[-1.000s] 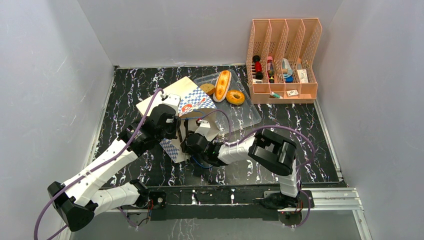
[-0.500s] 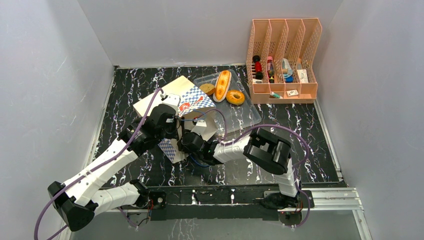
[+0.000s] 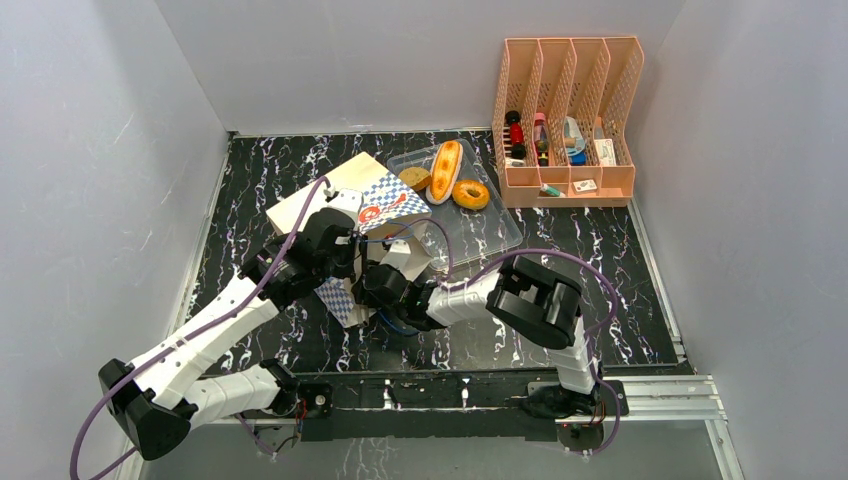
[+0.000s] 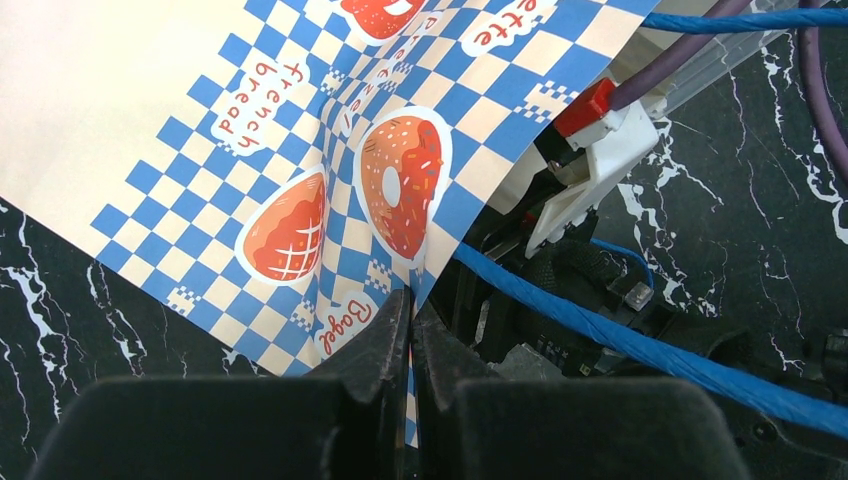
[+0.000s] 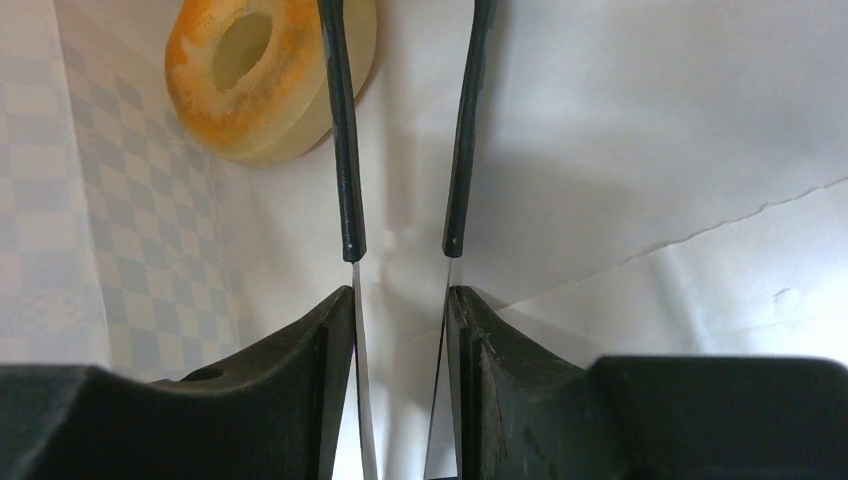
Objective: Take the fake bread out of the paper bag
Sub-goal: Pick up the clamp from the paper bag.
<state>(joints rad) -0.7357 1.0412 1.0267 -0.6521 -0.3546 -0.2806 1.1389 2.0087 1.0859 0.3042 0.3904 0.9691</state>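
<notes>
The paper bag (image 3: 325, 197) lies on its side on the black marble table, mouth toward the arms. My left gripper (image 4: 412, 300) is shut on the checkered rim of the bag (image 4: 150, 100) and holds the mouth up. My right gripper (image 5: 405, 100) is inside the bag, its long thin fingers (image 5: 343, 150) open and empty. A golden ring donut (image 5: 245, 75) lies against the bag's inner wall (image 5: 650, 150), just left of the left finger. In the top view a long orange bun (image 3: 445, 170), a brown roll (image 3: 414, 178) and another ring donut (image 3: 470, 194) sit in the clear tray (image 3: 495, 235).
A pink slotted organizer (image 3: 565, 110) with small items stands at the back right. Blue cord handles (image 4: 640, 345) and the right arm's purple cable (image 4: 815, 100) cross beside the bag's mouth. Grey walls close in the left, back and right.
My right arm has pushed a little farther left into the bag's mouth, and the bag has shifted slightly away. The left gripper still holds the rim.
</notes>
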